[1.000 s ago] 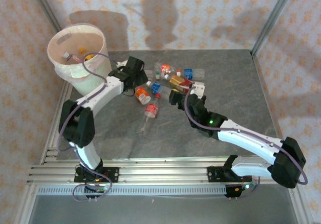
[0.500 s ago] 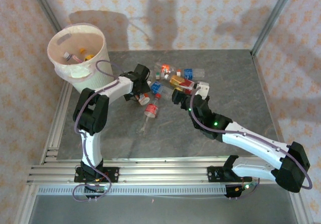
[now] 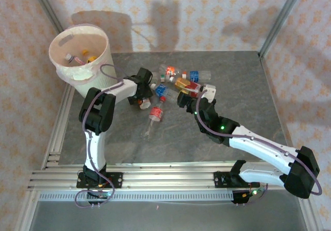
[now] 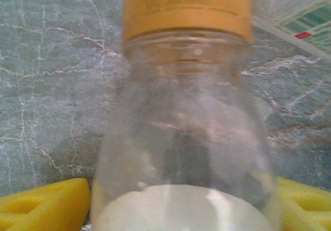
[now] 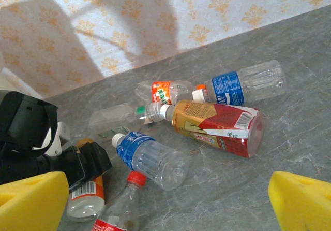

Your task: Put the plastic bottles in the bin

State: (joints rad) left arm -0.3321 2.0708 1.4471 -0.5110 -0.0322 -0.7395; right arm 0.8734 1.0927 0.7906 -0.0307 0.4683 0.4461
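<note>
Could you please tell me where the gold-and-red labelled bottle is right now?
The gold-and-red bottle lies on its side in the middle of the right wrist view, just in front of the far blue-labelled bottle.

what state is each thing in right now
bin: upright, open-topped, a few bottles already inside
left gripper: jaws either side of the orange-capped bottle, grip unclear
orange-capped bottle: on its side, capped
right gripper: jaws open, empty
blue-label bottle: on its side, capped
gold and red bottle: on its side
red-capped bottle: lying down, capped
</note>
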